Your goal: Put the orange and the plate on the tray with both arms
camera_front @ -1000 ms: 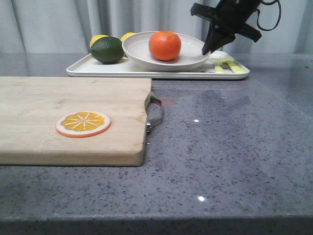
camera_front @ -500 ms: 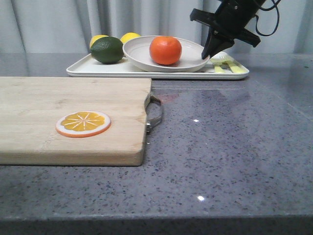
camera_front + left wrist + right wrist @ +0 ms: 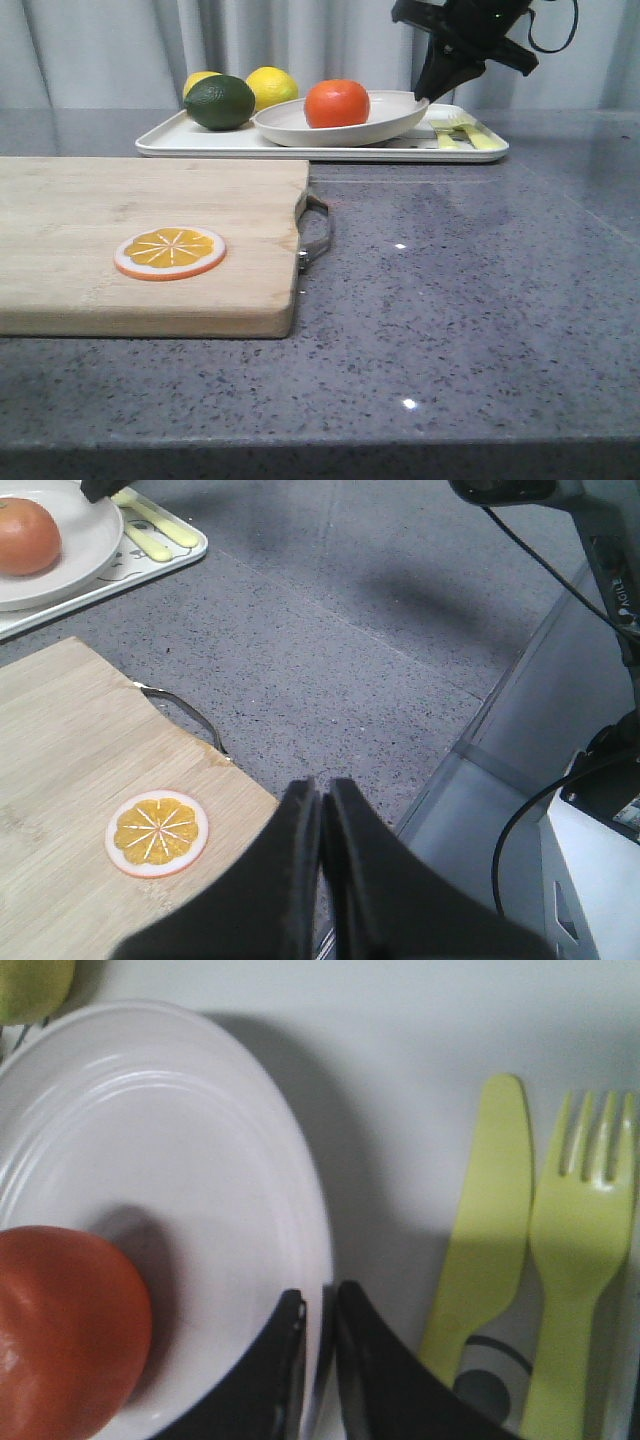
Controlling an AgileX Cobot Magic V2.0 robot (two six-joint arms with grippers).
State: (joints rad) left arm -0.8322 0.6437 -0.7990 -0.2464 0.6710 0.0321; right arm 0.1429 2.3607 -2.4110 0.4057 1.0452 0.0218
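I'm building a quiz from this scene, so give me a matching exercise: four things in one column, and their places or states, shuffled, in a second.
Things:
1. orange
2. plate
3. orange slice
4. left gripper

Places or states:
A. lying on the wooden cutting board
B. resting on the tray, its rim pinched by the right gripper
C. sitting in the plate
D. shut on nothing, above the board's edge

Pairs: 1-C, 2-B, 3-A, 4-D
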